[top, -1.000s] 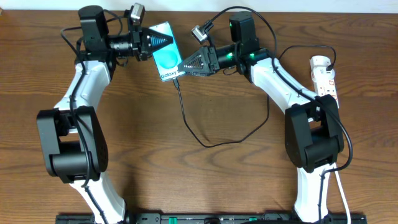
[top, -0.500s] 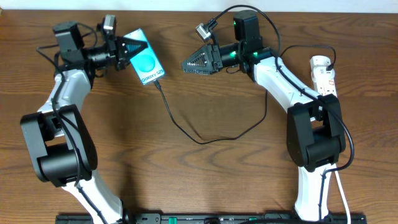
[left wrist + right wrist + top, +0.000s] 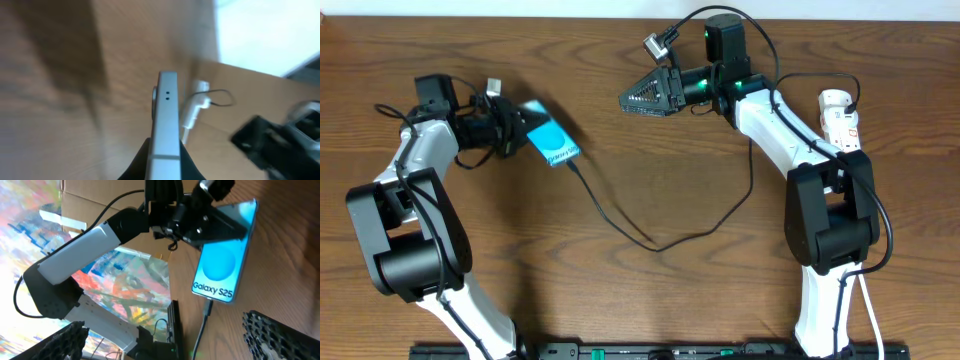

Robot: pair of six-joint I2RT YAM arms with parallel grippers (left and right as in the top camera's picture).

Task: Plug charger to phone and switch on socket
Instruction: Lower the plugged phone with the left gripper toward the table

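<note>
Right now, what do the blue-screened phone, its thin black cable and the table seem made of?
Flat cyan-screened phone: glossy glass-like front, silvery edge, likely metal. Thin black cable: probably rubbery plastic, curving loosely. Brown table: wood or laminate, visible grain.

**Robot lab bench, not a home or office**

Two white-and-black arms, the left arm [image 3: 408,235] and the right arm [image 3: 825,220], rise from a black base rail [image 3: 640,351] at the edge of a brown wooden table [image 3: 620,290]. The socket [image 3: 841,120], a white power strip, lies on the table beside the right arm. In the right wrist view, cardboard boxes [image 3: 97,202] and a multicolour printed sheet [image 3: 125,287] stand behind the table.
</note>
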